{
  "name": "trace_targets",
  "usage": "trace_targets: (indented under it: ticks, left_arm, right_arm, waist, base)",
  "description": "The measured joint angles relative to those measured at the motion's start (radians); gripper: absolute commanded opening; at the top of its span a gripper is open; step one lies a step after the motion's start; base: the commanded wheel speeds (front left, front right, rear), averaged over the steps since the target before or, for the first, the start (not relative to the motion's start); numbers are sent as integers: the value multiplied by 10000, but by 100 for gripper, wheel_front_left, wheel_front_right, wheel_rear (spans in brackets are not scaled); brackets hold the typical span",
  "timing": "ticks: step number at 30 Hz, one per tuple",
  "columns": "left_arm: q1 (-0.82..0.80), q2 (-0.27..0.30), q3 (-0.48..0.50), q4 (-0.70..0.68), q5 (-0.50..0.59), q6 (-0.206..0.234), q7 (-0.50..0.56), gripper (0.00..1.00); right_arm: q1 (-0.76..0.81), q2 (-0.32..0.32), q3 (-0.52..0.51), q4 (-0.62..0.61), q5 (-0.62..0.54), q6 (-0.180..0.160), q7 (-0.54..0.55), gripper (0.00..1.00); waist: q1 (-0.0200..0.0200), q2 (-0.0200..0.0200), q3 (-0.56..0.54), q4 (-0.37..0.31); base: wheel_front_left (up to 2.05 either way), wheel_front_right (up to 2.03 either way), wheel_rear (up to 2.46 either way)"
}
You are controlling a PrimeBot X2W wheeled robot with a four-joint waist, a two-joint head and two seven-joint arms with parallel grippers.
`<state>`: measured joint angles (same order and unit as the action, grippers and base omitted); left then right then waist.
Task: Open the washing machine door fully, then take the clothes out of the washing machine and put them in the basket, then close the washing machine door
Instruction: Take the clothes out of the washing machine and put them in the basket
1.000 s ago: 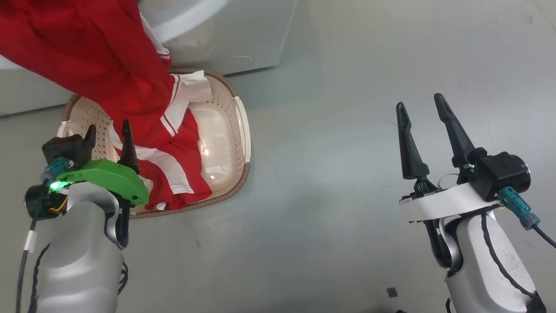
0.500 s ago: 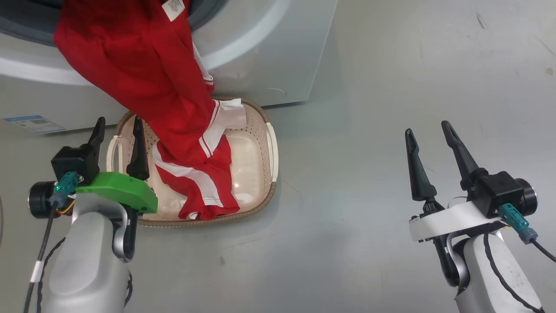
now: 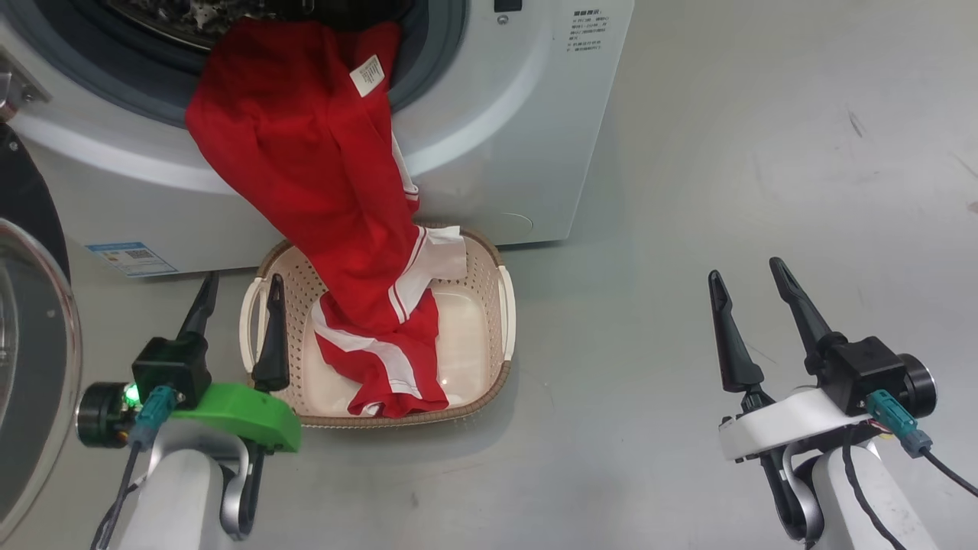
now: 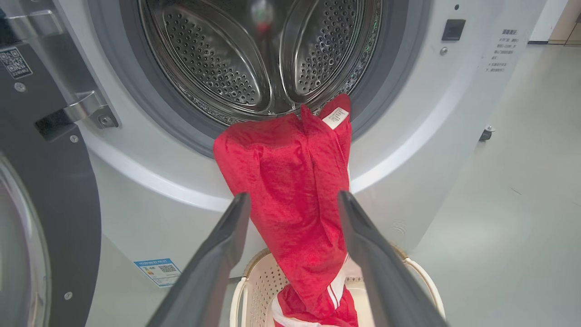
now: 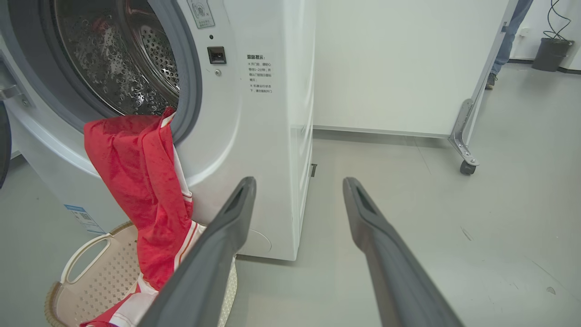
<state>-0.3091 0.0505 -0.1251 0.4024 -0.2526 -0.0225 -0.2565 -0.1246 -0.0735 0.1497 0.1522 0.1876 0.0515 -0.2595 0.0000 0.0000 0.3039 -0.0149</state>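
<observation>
Head view: the washing machine [image 3: 519, 153] is seen from above with its drum opening uncovered. The washing machine door [image 3: 34, 344] is swung out at the left edge of the view, with its black rim and glass bowl visible. The clothes [image 3: 321, 176] are draped out of the drum [image 4: 254, 54], over the grey seal [image 4: 150, 113] and down the machine's white front. A small white label [image 3: 370, 75] is shown near the top of the fabric. The lower end, with its white stripes, is laid inside the basket [image 3: 506, 321], so the red fabric is partly in the machine and partly in the basket. The basket is placed on the floor [image 3: 688, 191], just in front of the machine's lower front edge and to the right of a blue sticker [image 3: 130, 258].

The left gripper [image 3: 244, 276] is held open and empty at the basket's left handle. One finger is seen over that handle, the other beside the basket, and both are clear of the fabric. In the left wrist view the hanging fabric is framed between the two fingers, beyond their tips.

The right gripper [image 3: 744, 267] is likewise spread wide and empty — it is held over the floor, well apart from the basket on its right side. In the right wrist view a partition board [image 5: 399, 63] on a castor [image 5: 466, 167] and a person's leg [image 5: 504, 36] are seen beyond the machine.
</observation>
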Motion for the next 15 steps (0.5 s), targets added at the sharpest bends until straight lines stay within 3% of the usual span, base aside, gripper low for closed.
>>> trace_targets:
  ticks: [15]
  left_arm:
    - [1537, -4, -71, -892, 23, 134, 2, 100]
  right_arm:
    - [756, 71, 8, 94, 2, -13, 0, 100]
  waist:
    - [0, 0, -910, 31]
  base:
    - [0, 0, 0]
